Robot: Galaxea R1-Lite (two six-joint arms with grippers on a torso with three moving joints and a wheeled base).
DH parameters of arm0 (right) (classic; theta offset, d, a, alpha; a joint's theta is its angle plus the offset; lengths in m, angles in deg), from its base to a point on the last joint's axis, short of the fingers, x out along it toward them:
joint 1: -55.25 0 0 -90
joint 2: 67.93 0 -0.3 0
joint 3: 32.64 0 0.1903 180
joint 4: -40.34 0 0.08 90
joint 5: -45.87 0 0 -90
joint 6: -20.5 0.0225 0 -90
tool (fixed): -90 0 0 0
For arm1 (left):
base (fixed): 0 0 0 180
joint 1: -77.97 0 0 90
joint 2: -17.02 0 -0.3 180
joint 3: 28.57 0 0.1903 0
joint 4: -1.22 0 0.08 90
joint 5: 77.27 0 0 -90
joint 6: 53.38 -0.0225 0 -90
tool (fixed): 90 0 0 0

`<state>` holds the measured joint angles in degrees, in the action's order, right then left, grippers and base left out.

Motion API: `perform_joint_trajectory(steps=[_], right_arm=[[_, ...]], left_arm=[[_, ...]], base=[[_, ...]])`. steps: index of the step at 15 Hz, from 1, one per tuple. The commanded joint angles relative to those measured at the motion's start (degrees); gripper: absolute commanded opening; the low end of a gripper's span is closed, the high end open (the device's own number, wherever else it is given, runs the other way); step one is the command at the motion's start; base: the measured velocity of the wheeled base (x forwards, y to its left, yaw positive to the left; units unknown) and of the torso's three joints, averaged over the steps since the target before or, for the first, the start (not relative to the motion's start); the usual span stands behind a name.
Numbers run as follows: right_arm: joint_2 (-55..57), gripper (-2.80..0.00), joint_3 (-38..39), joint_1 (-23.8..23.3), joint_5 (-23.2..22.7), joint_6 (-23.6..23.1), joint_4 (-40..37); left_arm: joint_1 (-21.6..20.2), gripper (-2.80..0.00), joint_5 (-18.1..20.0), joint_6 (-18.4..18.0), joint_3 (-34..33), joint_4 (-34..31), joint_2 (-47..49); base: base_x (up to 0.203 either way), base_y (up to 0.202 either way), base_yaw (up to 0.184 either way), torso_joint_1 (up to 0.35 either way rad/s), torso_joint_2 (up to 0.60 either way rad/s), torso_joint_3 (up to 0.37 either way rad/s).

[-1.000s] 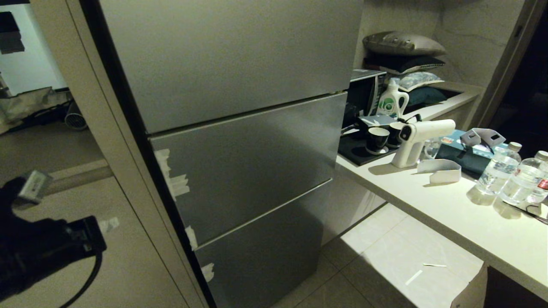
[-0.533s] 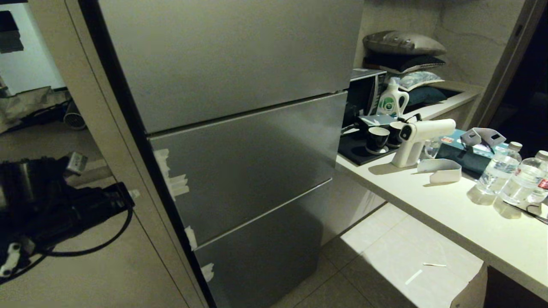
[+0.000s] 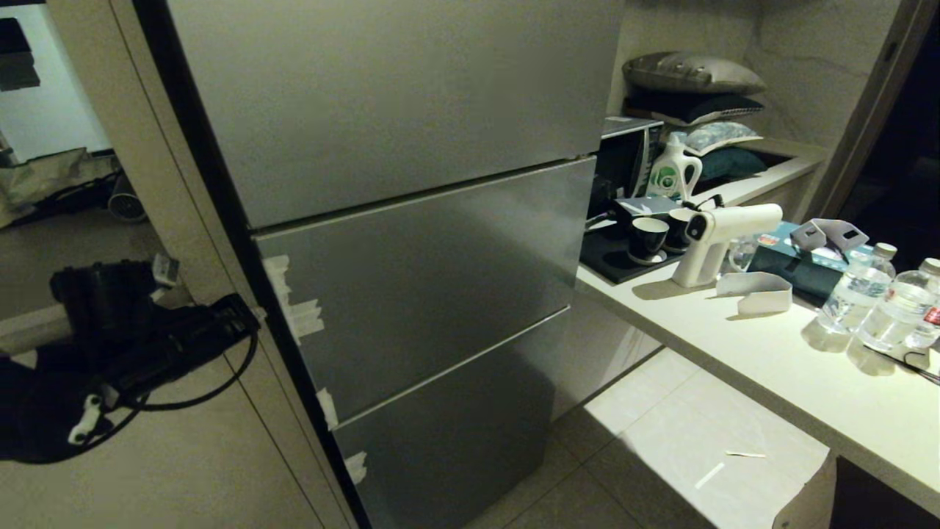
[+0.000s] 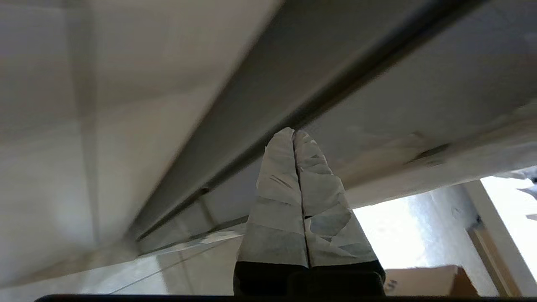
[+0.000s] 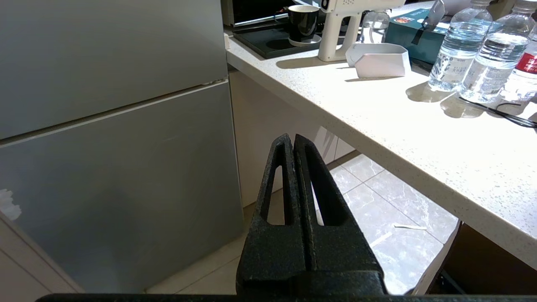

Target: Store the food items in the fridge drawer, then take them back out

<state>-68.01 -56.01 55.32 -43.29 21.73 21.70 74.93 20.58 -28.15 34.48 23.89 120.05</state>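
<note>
Left pincer (image 4: 293, 134), tape-wrapped fingers pressed together and empty, points at the dark seam along the left edge of the grey fridge (image 3: 411, 279), whose drawer fronts are all closed; no food shows. Right pincer (image 5: 292, 140) is likewise shut on nothing, low before the fridge's right corner. Water bottles (image 3: 881, 301) stand on the desk (image 3: 771, 367).

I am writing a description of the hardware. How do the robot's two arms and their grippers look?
The left arm is black and bulky, with a black cable looping beneath and small white tags. The left gripper has two tapering fingers wrapped in pale tape. The right gripper is bare rough black, each finger with a long slot.
</note>
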Motion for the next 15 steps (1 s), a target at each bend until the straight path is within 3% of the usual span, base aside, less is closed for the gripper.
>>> perform_joint_trajectory(steps=[1, 5, 15], right_arm=[[0.07, -2.8, 1.76, 0.01, 0.04, 0.0, 0.02], [0.07, -2.8, 1.76, 0.01, 0.04, 0.0, 0.02], [0.07, -2.8, 1.76, 0.01, 0.04, 0.09, 0.02]], left_arm=[[1.58, -2.8, -0.2, 0.18, 1.09, 0.2, 0.86], [3.21, -2.8, -0.29, 2.02, 2.47, 0.06, 0.86], [6.57, -2.8, -0.2, 2.2, 0.83, -0.15, -0.75]], base=[[0.0, 0.0, 0.0, 0.0, 0.0, 0.0], [0.0, 0.0, 0.0, 0.0, 0.0, 0.0], [0.0, 0.0, 0.0, 0.0, 0.0, 0.0]])
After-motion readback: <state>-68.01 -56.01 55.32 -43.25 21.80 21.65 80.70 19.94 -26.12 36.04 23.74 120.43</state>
